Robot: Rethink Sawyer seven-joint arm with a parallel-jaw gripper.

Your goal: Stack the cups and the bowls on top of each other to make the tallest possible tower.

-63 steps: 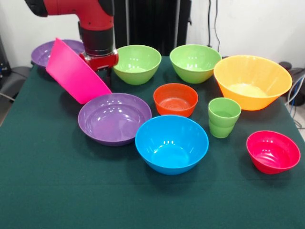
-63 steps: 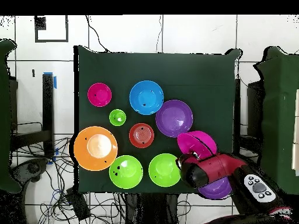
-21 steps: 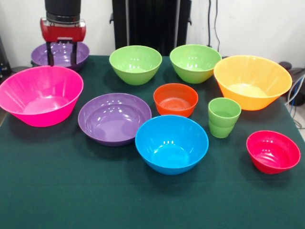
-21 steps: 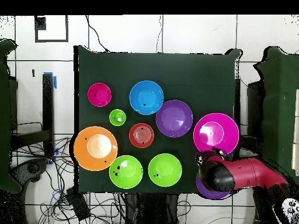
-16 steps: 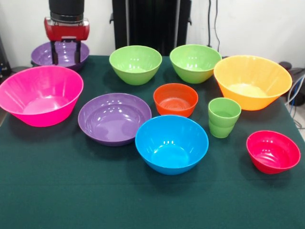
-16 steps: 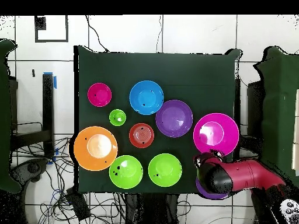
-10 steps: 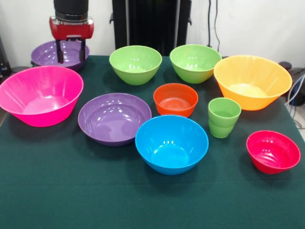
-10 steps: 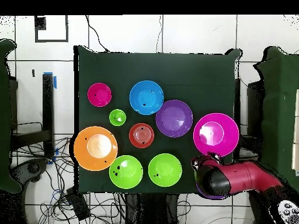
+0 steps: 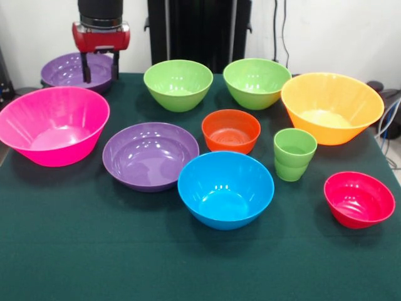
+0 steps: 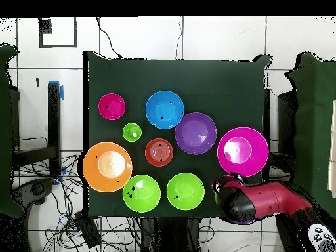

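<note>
My gripper (image 9: 100, 74) is open and empty, its black fingers (image 9: 86, 70) hanging over the far purple bowl (image 9: 66, 70) at the back left. In the overhead view the arm (image 10: 246, 200) hides that bowl. The hot-pink bowl (image 9: 53, 125) (image 10: 242, 150) stands upright at the left. Near it are the second purple bowl (image 9: 150, 155) (image 10: 195, 133), the blue bowl (image 9: 225, 189) (image 10: 164, 109), the small orange bowl (image 9: 230, 130) (image 10: 158, 152), two lime-green bowls (image 9: 178, 84) (image 9: 257, 82), the yellow-orange bowl (image 9: 331, 107) (image 10: 107, 167) and the red-pink bowl (image 9: 359, 199) (image 10: 111, 106). Two nested green cups (image 9: 294, 154) (image 10: 132, 132) stand upright.
The dark green table cloth (image 9: 94, 251) carries all the bowls. Cables (image 10: 98, 226) lie on the floor beside the table in the overhead view.
The hot-pink bowl, earlier tilted in my gripper, now stands on the table at the left. My gripper let go of it, went to the far purple bowl and drifts slowly to the right there.
</note>
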